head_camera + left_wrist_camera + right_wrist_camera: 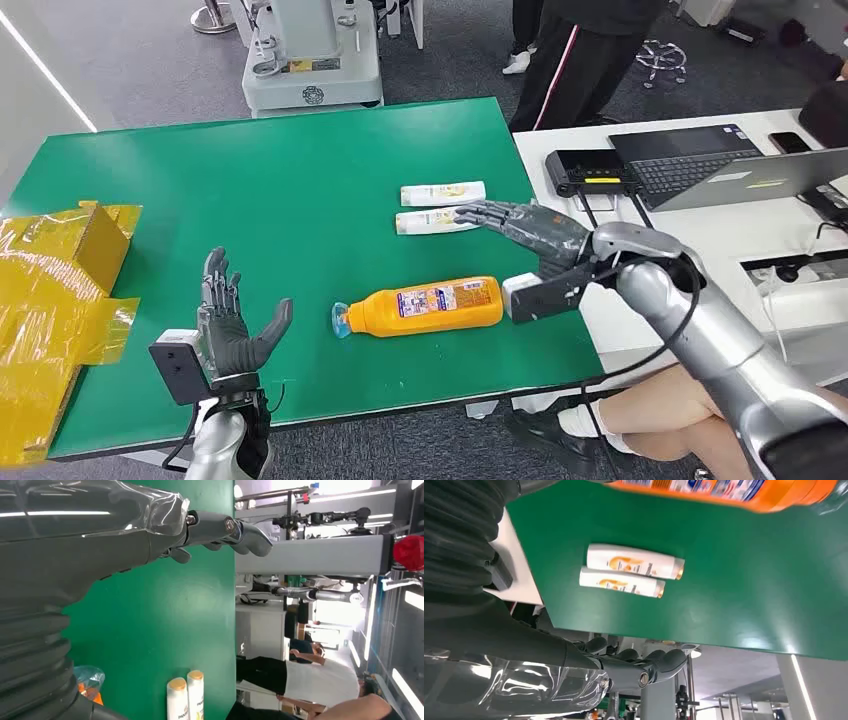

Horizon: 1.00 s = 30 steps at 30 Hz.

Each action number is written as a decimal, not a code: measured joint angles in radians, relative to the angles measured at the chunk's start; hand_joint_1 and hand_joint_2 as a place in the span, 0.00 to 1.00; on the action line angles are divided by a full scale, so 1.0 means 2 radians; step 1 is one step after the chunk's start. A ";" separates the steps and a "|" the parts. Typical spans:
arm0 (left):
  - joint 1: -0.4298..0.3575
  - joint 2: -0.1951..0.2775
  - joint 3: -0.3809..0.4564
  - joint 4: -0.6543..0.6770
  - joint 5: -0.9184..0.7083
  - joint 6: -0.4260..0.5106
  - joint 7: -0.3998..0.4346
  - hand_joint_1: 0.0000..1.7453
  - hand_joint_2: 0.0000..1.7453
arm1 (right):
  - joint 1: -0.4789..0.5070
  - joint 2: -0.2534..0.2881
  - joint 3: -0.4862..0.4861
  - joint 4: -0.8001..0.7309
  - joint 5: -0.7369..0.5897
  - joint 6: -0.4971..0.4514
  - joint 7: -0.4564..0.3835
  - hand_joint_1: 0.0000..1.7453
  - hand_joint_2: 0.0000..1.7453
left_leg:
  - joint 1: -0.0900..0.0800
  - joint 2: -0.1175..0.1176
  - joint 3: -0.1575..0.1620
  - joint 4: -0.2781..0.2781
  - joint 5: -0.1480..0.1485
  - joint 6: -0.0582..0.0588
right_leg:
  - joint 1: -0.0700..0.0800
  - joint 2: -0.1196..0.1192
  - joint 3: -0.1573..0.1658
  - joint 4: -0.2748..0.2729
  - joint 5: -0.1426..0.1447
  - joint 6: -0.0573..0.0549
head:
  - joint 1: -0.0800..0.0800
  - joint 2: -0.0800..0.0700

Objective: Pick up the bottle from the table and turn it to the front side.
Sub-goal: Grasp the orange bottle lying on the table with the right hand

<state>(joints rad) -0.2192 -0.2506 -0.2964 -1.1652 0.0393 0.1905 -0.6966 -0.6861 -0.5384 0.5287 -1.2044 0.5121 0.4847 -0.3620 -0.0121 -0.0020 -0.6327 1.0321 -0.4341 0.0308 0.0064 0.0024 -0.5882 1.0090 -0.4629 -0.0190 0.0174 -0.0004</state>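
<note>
The bottle (pixel 428 307) lies crosswise on the bench (pixel 300 180), base nearest the right hand (pixel 530 235), whose fingers are spread and empty.

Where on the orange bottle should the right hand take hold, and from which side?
Grip the orange bottle around the middle of its labelled body, coming from the table's right edge, where the right hand is already open nearby. It lies flat on its side, cap pointing toward the left hand, so the broad body offers the fingers more than the narrow neck probably would.
</note>
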 joint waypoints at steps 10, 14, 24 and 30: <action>-0.001 0.000 0.000 0.005 -0.002 -0.002 0.000 0.00 1.00 | -0.090 0.009 0.091 0.088 -0.015 0.005 0.002 0.00 1.00 | 0.000 -0.001 -0.001 0.000 0.000 0.000 | 0.000 -0.001 0.000 0.000 -0.001 0.000 | 0.000 0.000; -0.002 0.000 0.000 0.007 -0.002 -0.003 0.000 0.00 1.00 | -0.113 0.020 0.116 0.114 -0.025 0.022 0.003 0.00 1.00 | 0.000 -0.001 -0.001 0.000 0.000 0.000 | 0.000 -0.001 0.000 0.000 -0.001 0.000 | 0.000 0.000; -0.004 0.000 0.000 0.009 0.011 0.015 0.000 0.00 1.00 | -0.182 0.108 0.248 0.261 -0.046 0.039 0.002 0.00 1.00 | 0.000 -0.002 0.000 0.000 0.000 0.000 | 0.000 -0.002 0.000 0.000 0.000 0.000 | 0.000 0.000; -0.005 0.000 0.000 0.010 0.019 0.024 0.000 0.00 1.00 | -0.166 0.141 0.289 0.327 -0.059 0.017 -0.010 0.00 1.00 | 0.000 -0.002 -0.001 0.000 0.000 0.000 | 0.000 -0.002 0.000 0.000 -0.001 0.000 | 0.000 0.000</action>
<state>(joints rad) -0.2286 -0.2507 -0.2964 -1.1457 0.0771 0.2386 -0.6970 -1.0174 -0.2571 1.1059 -0.5508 0.3949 0.5179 -0.3814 -0.0113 -0.0067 -0.6339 1.0318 -0.4339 0.0302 0.0070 -0.0013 -0.5881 1.0090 -0.4643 -0.0182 0.0171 -0.0004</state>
